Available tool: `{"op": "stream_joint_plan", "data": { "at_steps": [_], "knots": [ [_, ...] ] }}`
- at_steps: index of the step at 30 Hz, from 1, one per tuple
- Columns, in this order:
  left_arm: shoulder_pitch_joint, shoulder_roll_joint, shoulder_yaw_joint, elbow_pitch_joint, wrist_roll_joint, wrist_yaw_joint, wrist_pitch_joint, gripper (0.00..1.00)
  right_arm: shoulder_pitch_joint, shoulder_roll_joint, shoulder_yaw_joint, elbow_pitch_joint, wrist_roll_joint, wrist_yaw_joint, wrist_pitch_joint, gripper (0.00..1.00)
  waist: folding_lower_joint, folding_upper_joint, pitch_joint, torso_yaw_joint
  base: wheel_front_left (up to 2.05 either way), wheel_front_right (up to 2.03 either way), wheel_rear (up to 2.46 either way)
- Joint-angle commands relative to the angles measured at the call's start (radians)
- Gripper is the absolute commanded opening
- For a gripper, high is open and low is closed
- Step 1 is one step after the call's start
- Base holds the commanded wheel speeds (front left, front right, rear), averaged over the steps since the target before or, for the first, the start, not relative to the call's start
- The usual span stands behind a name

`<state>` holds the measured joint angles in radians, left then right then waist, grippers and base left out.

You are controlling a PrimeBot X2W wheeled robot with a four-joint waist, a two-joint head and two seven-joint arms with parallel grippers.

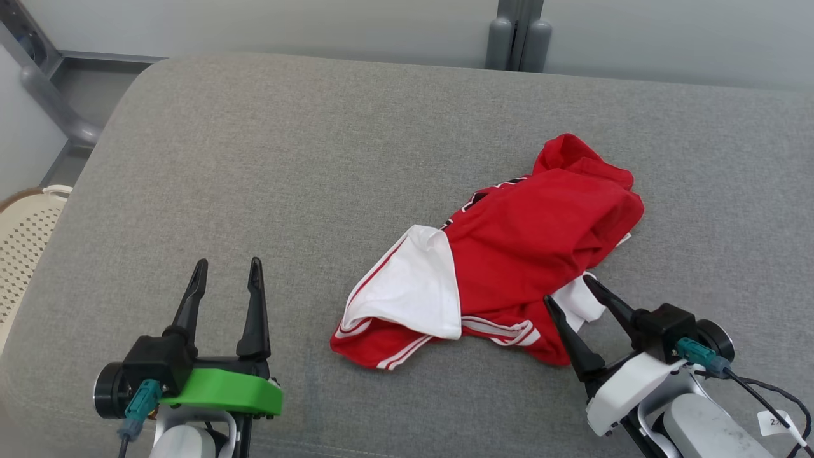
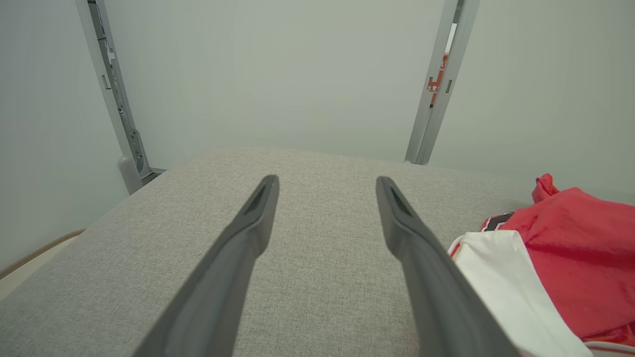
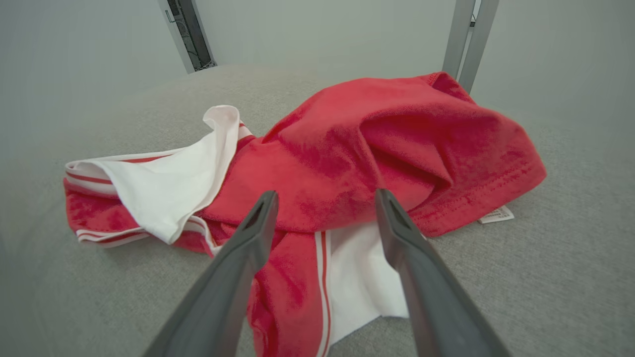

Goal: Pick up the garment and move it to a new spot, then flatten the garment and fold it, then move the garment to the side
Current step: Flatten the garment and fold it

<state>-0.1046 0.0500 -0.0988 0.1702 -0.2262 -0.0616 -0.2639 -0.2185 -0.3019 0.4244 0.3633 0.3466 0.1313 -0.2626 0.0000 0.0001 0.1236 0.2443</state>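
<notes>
**Two open grippers and one red-and-white garment on a grey cushion**

The left gripper [image 1: 229, 262] is seen at the lower left of the head view, low over bare grey fabric, with its two dark fingers pointing away from the robot. Its jaws are spread wide and nothing is held between them. In the left wrist view the same gripper [image 2: 327, 179] is shown above bare cushion, with the garment [image 2: 570, 238] off to its right and apart from it.

The right gripper [image 1: 568, 289] is placed at the lower right of the head view, angled up and to the left toward the garment's near right edge. Its jaws are also spread wide, and nothing is clamped. A white flap of cloth is seen between the two fingers. In the right wrist view the gripper [image 3: 326, 194] is pointed straight at the crumpled cloth; whether the fingertips touch it cannot be told.

One garment [image 1: 528, 248] is counted: red, with white panels and red-and-white striped trim. It is heaped in loose folds on the grey cushion [image 1: 286, 159], right of centre. A small white label [image 3: 497, 214] is shown at its hem.

One cream perforated basket [image 1: 25, 235] is seen beyond the cushion's left edge. Its contents cannot be made out.
</notes>
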Motion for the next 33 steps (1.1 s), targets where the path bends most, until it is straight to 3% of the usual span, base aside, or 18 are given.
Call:
{"op": "stream_joint_plan", "data": {
  "at_steps": [1,7,16,24,33],
  "knots": [
    [0.008,0.001,0.003,0.002,0.01,-0.004,0.0,1.0,0.017,-0.007,-0.005,-0.007,-0.004,-0.001,-0.003,1.0,0.0,-0.0001,-0.002,-0.006,0.0,0.0,0.0],
    [0.019,0.001,-0.01,0.011,0.007,-0.01,0.0,1.0,0.021,0.002,-0.035,-0.027,0.003,-0.001,-0.003,1.0,0.0,-0.0001,0.003,-0.018,0.0,0.0,0.0],
    [0.032,0.001,-0.051,0.055,0.019,-0.018,0.0,1.0,0.069,0.035,-0.18,-0.115,-0.025,-0.001,-0.003,1.0,0.0,-0.0001,-0.002,-0.065,0.0,0.0,0.0],
    [0.051,0.002,-0.112,0.152,0.047,-0.044,0.0,1.0,0.129,0.056,-0.312,-0.206,-0.054,-0.001,-0.003,1.0,0.0,-0.0001,-0.003,-0.124,0.0,0.0,0.0],
    [0.043,0.01,-0.116,0.262,0.046,-0.054,0.0,1.0,0.175,0.083,-0.364,-0.257,-0.069,-0.001,-0.003,1.0,0.0,-0.0001,0.002,-0.173,0.0,0.0,0.0]
  ]
}}
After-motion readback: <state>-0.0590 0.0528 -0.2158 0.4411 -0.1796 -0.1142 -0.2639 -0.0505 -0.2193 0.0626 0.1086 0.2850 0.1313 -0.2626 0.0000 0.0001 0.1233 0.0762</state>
